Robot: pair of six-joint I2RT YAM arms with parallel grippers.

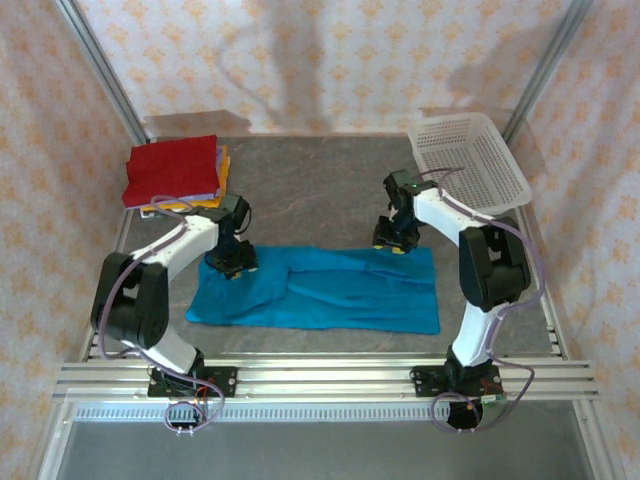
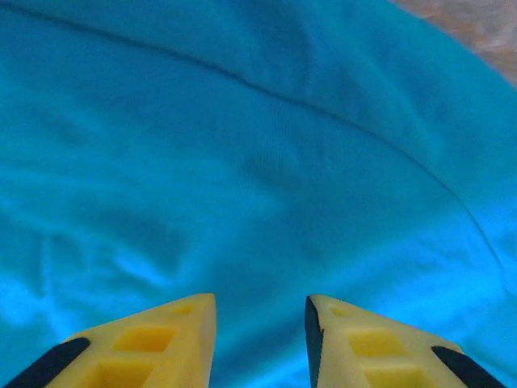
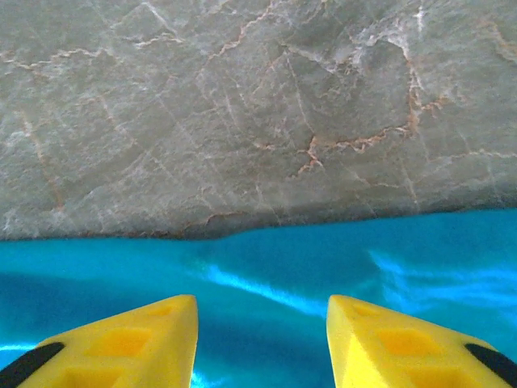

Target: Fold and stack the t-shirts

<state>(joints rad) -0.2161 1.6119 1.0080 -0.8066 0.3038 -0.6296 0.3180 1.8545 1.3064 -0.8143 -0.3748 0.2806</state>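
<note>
The teal-blue shirt [image 1: 330, 290] lies spread flat on the table [image 1: 320, 190], directly under both grippers. The left gripper [image 1: 232, 262] hangs over one end of it. The right gripper [image 1: 396, 240] hangs over the far edge of the other end.

In the left wrist view, the shirt [image 2: 242, 162] covers nearly everything beyond the left gripper [image 2: 260, 301], and a seam curves across ahead of the tips. The yellow fingers [image 2: 161, 339] stand apart, with a clear gap and no cloth pinched between them. Whether the tips touch the fabric cannot be told.

In the right wrist view, the right gripper [image 3: 262, 301] is also parted, its fingers [image 3: 145, 339] wider apart and holding nothing. The shirt's edge [image 3: 323, 267] runs just ahead of the tips, and the bare marbled table [image 3: 242, 105] lies beyond it.

The other shirts sit in a folded stack beyond and outward of the left gripper, near the far corner. A red shirt [image 1: 172, 168] lies on top, and orange-yellow cloth [image 1: 185, 204] shows beneath it.

The white perforated basket [image 1: 470, 165] sits beyond and outward of the right gripper, well apart from the teal shirt. It stands at the far corner, and its mesh floor is visible all across.
</note>
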